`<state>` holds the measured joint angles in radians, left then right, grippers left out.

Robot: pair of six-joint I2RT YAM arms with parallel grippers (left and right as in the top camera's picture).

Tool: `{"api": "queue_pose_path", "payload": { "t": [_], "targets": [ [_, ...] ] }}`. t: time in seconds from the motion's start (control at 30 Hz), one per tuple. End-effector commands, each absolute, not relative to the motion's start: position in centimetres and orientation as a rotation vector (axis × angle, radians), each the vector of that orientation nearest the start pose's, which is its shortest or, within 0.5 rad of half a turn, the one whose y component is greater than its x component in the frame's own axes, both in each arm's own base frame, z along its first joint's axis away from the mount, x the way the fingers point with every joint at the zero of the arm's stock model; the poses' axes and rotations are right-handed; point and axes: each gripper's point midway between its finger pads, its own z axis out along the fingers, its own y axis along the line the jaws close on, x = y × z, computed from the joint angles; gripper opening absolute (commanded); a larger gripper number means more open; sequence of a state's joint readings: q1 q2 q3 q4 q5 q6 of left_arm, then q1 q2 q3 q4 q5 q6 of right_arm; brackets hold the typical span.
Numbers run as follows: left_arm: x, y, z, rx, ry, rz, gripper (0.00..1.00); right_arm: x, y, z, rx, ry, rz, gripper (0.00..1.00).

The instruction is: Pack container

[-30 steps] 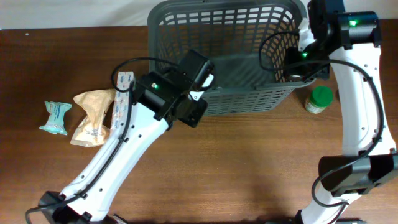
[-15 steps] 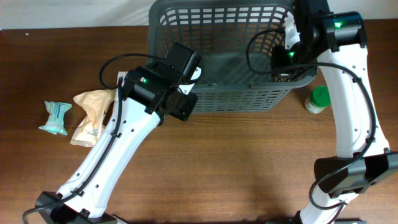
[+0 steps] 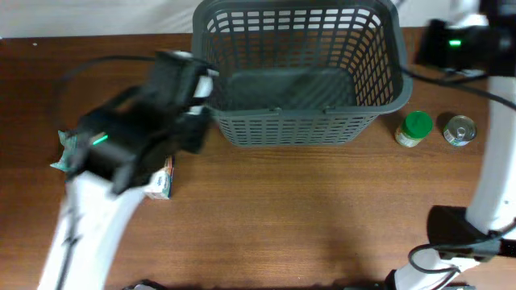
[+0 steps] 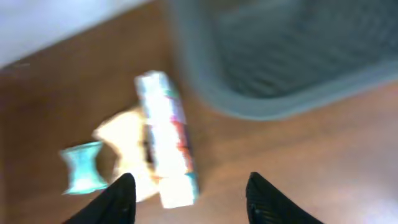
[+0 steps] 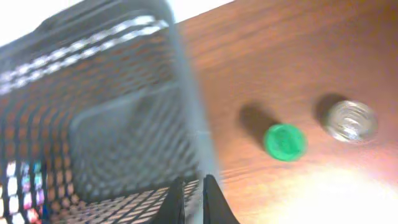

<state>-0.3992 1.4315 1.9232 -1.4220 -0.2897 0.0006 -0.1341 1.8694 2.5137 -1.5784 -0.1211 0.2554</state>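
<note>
The dark grey slotted container (image 3: 298, 113) stands on the desk (image 3: 322, 209) at the top centre of the overhead frame. Just off its lower right corner stands a green-lidded jar (image 3: 417, 127). A silver can (image 3: 459, 130) is a little further right, not touching the jar. The left arm is a blur across the left of the frame.

In its wrist view, the left end effector (image 4: 191, 186) is spread wide and holds nothing. It sits above a long printed carton (image 4: 166, 146). The carton lies against a tan bag (image 4: 118, 134), with a teal packet (image 4: 84, 169) at lower left.

The right end effector (image 5: 193, 186) has its fingers nearly pressed together, pinching nothing. It sits at the bottom edge of its view, by the container's wall.
</note>
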Motion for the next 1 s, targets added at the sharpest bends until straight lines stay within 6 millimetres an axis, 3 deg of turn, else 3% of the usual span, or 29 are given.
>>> {"api": "queue_pose_path", "payload": {
  "t": [0.0,0.07,0.2,0.33,0.67,0.8,0.97],
  "targets": [
    [31.1,-2.9,36.9,0.186,2.39,0.302,0.55,39.4,-6.7,36.8,0.591,2.43,0.19,0.04],
    [31.4,-1.0,36.9,0.108,2.399,0.313,0.57,39.3,-8.4,36.3,0.645,2.426,0.174,0.04],
    [32.2,0.9,36.2,0.021,2.428,0.281,0.61,39.5,-10.4,35.2,0.712,2.437,0.154,0.04],
    [32.8,2.6,35.1,-0.037,2.467,0.307,0.62,40.3,-11.0,33.4,0.736,2.478,0.148,0.04],
    [34.4,2.8,32.5,-0.035,2.552,0.326,0.66,43.7,-9.8,26.9,0.722,2.633,0.295,0.04],
    [34.7,2.8,32.2,-0.033,2.561,0.327,0.66,45.0,-7.8,25.8,0.565,2.67,0.428,0.04],
    [34.8,2.8,32.0,-0.032,2.565,0.328,0.67,46.1,-6.6,25.2,0.512,2.669,0.468,0.04]
  ]
}}
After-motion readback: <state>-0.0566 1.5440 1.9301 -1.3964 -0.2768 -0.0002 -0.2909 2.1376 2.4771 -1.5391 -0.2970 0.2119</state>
